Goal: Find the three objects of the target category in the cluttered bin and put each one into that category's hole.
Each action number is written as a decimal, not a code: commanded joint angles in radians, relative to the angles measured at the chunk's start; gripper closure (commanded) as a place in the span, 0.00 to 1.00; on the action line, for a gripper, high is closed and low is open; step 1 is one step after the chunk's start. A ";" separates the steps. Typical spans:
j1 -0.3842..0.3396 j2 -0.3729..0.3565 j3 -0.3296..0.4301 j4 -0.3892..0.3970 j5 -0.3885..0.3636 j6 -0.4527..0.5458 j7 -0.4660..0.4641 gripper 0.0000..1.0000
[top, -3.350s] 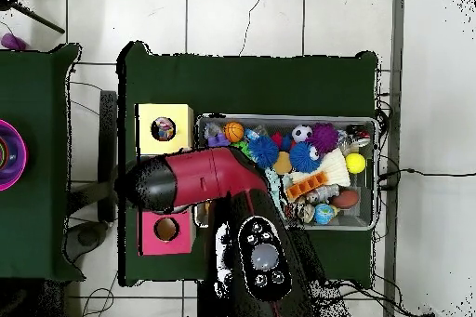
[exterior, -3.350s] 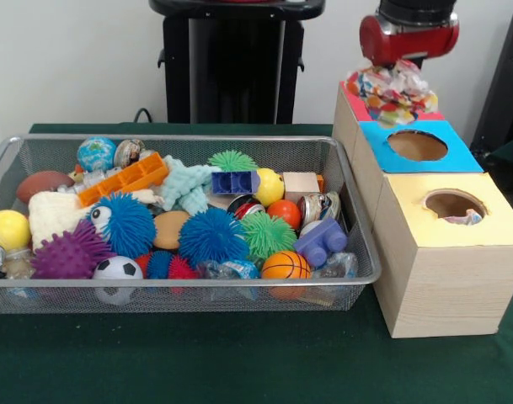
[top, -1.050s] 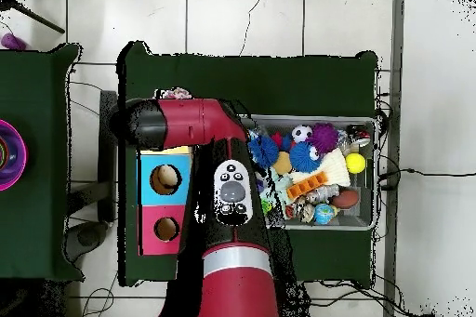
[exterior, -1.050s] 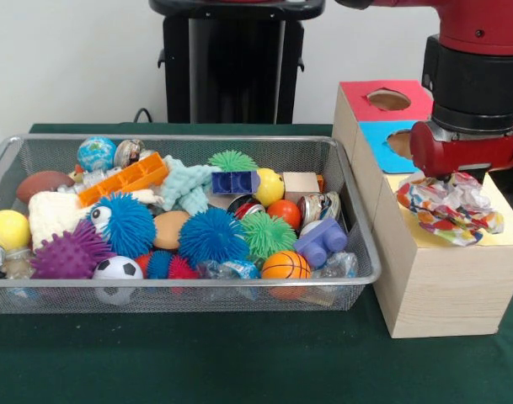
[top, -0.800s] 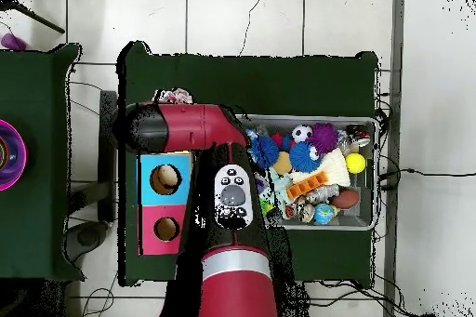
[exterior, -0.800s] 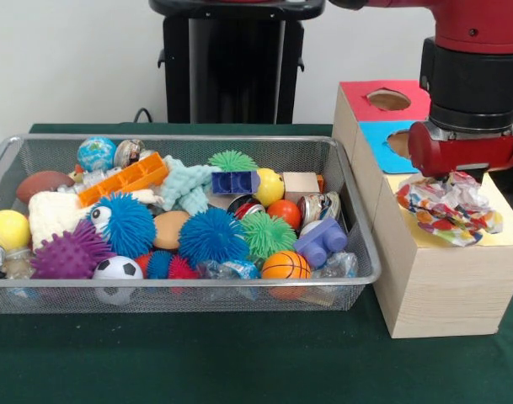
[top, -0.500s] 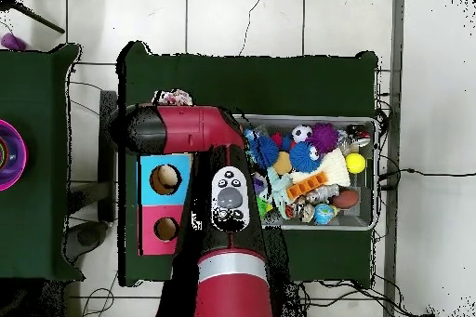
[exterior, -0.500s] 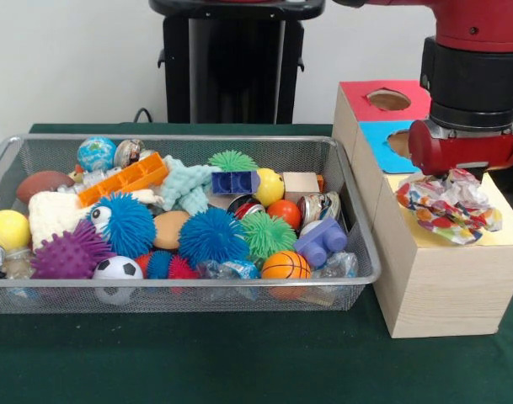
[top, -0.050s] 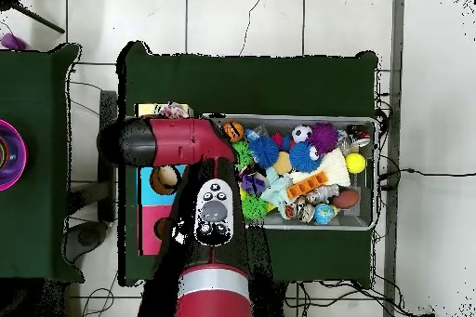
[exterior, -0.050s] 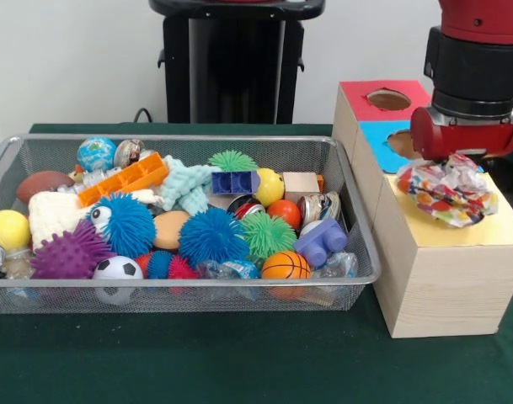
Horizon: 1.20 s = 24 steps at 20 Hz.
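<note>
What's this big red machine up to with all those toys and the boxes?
It is sorting toys from the wire bin into holes in the coloured boxes. Right now the red arm hangs over the yellow-topped box, with a crumpled, multicoloured wrapper just beneath it, above that box's top. The gripper's fingers are hidden. The bin remains full of balls, spiky toys and blocks.

Robotics lab or test room. Red and black arm (top, -0.050s: 186, 141) on a black pedestal (exterior, -0.050s: 236, 63) behind a green-covered tabletop (exterior, -0.050s: 197, 362). On the tabletop: wire mesh bin (exterior, -0.050s: 357, 227) crammed with assorted toys, and just beside it a wooden sorting box (exterior, -0.050s: 433, 286) with colour-coded round holes. Bare white wall (exterior, -0.050s: 71, 59) behind the pedestal. White tiled floor (top, -0.050s: 279, 16) around the tabletop, loose cables (top, -0.050s: 395, 174) trailing across it.
</note>
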 commanded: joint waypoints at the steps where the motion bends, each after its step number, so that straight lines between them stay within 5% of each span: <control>1: 0.019 0.028 -0.023 0.208 0.045 0.044 0.304 1.00; 6: 0.031 0.025 -0.041 0.221 0.067 0.036 0.292 1.00; 18: 0.064 0.153 -0.075 0.161 0.100 -0.184 0.294 1.00; 24: 0.094 0.172 -0.123 0.054 0.126 -0.094 0.262 1.00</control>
